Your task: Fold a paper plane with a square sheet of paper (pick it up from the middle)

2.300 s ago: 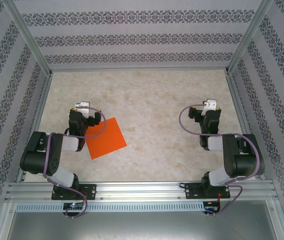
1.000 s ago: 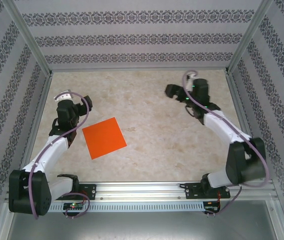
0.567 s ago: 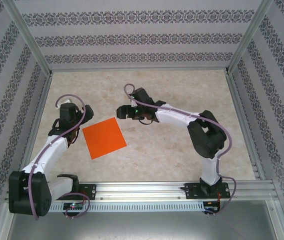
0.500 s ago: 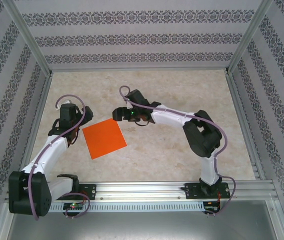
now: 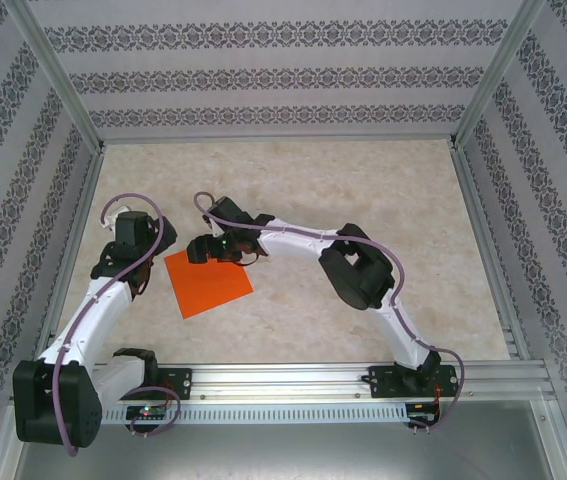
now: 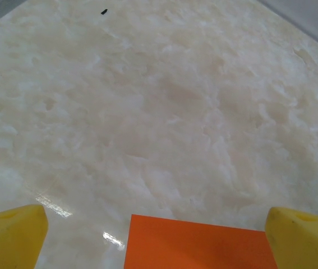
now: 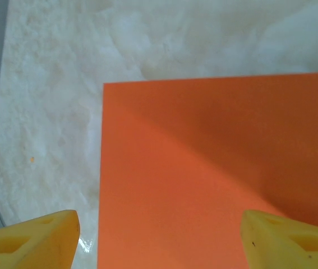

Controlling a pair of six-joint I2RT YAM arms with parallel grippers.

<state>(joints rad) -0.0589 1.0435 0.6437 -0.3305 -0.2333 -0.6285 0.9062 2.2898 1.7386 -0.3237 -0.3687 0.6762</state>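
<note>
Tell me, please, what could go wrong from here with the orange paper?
1. The right tool hangs open over an edge near a corner of the square sheet of paper, not its middle; a grip there may crumple or drag it.
2. The sheet lies flat on the glossy table, so the tool may slip over it.
3. The left tool is close by; the arms could bump.
</note>
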